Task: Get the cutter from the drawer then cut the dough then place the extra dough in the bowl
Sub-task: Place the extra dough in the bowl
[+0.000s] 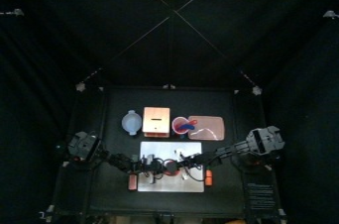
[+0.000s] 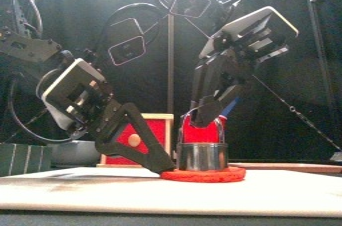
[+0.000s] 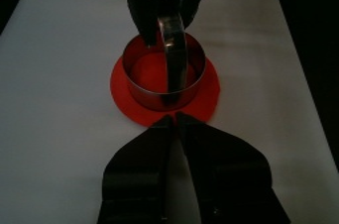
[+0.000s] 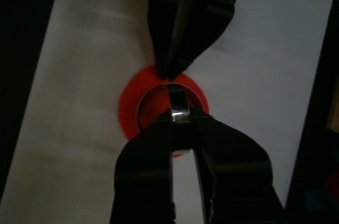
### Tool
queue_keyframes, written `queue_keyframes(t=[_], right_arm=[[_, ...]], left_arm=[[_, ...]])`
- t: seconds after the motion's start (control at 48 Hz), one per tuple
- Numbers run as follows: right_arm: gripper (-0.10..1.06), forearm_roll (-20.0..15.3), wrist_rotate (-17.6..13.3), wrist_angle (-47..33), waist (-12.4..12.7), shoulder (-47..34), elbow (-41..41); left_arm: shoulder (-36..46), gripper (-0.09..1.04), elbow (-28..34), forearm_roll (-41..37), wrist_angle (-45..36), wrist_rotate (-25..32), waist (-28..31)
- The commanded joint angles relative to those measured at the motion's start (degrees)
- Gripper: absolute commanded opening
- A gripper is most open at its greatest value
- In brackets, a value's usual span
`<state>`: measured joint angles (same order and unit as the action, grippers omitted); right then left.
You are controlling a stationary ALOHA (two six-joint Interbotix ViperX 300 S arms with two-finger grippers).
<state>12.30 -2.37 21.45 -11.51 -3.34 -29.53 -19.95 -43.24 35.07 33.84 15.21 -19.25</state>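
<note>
Watching this from the side: the right end effector (image 4: 179,117) is clamped narrow on the cutter's (image 2: 203,157) wire handle and holds it straight down on the dough (image 2: 201,177). The left end effector (image 3: 172,124) has its jaws pinched together, with the tip on the near rim of the dough. My guess is it's pinning the dough so it doesn't slide. All of that sits roughly mid-board (image 1: 172,183), toward the front of the bench (image 1: 239,104). Progress-wise, I'd say the first step is done, since the cutter is out and in use, and we're right in the cutting step. I can't tell whether it has gone all the way through, because the metal hides the seam. The last step isn't done: the outer ring of dough lies around the cutter on the board. The bowl (image 1: 131,122) sits well apart at the back left, just beside the box (image 1: 158,121). The dough is a flat red disc, pretty thin, with the cutter close to centred, so a red rim shows all round it. The cutter is a short shiny metal ring with the wire handle arching over the top.
</note>
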Motion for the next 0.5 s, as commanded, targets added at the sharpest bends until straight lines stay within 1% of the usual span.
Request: queue_keyframes(t=[0.021,0.104,0.188,0.312,0.396,0.5], right_arm=[[0.37,0.88,-0.35,0.79,0.26,7.12,0.35],[0.37,1.85,-0.53,2.46,0.44,11.6,-2.29],[0.37,1.85,-0.79,2.99,0.44,15.29,-5.89],[0.37,1.85,-2.11,3.25,0.7,18.37,-11.51],[0.37,2.11,-2.46,3.34,2.02,18.46,-15.38],[0.37,1.32,-2.55,3.43,4.22,17.93,-16.52]], left_arm=[[0.0,0.58,0.35,0.26,-0.79,0.0,0.35],[0.09,0.58,0.26,0.35,-1.05,0.0,0.62],[0.09,0.58,0.35,0.35,-1.05,0.0,0.88],[1.85,0.58,-0.09,0.09,-1.05,0.35,2.2],[4.39,0.58,-1.14,-1.49,-1.05,0.97,3.78],[7.91,0.58,-2.29,-5.36,-1.05,3.34,4.83]])
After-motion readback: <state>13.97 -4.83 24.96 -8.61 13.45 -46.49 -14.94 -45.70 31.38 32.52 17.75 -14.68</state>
